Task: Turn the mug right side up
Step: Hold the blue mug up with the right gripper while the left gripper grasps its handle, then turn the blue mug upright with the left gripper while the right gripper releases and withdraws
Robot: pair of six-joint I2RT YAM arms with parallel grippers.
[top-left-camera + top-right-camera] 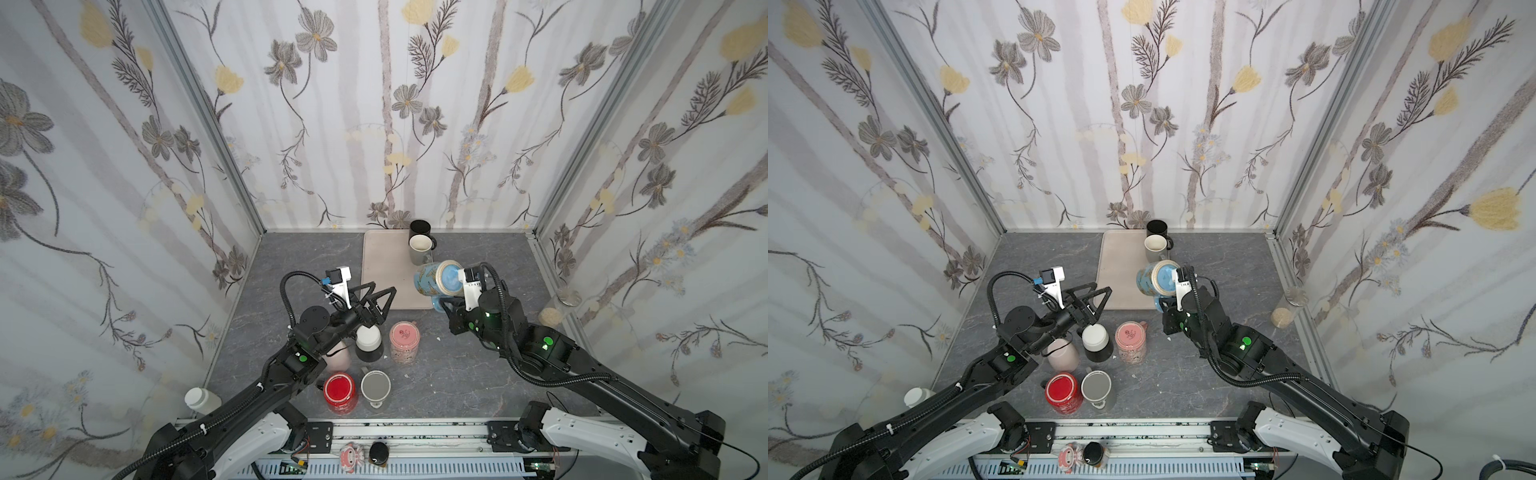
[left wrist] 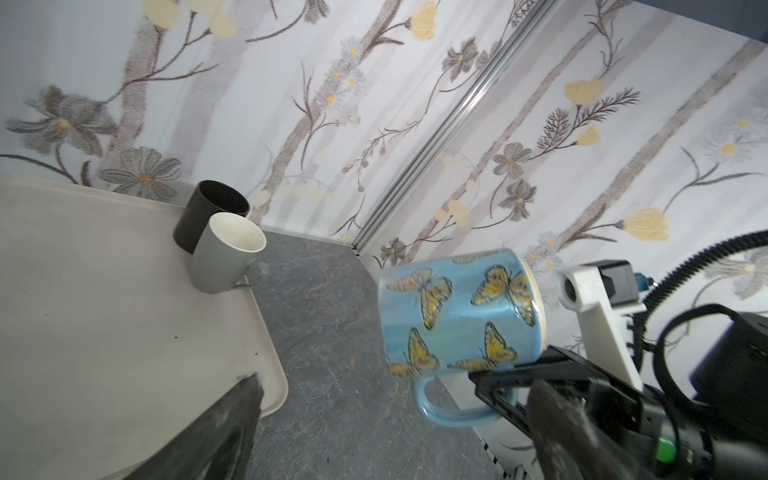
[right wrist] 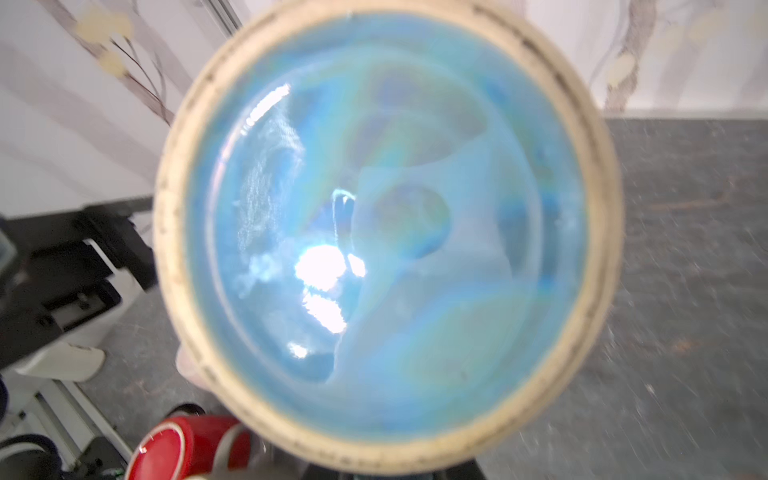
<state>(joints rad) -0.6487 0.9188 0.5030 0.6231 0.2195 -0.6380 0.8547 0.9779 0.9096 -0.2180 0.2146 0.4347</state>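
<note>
Right hand (image 1: 446,305): my jaws are closed narrow on the handle of the blue butterfly mug (image 1: 436,279); the left wrist view shows the grip (image 2: 498,386).

The mug is lifted clear of the worktop (image 1: 478,374), just beside the right edge of the tray (image 1: 382,266). It lies on its side with the handle downward. Its cream-ringed base fills the right wrist view (image 3: 386,237), and its mouth faces the tray.

Left hand (image 1: 376,296): jaws spread wide, holding nothing, over the tray's near edge.

On the tray's far right corner, a grey mug (image 1: 420,248) and a black mug (image 1: 419,228) stand upright, touching.

Beyond the tray's near edge, a pink mug (image 1: 404,343) and a red mug (image 1: 340,392) stand base-up on the worktop.
</note>
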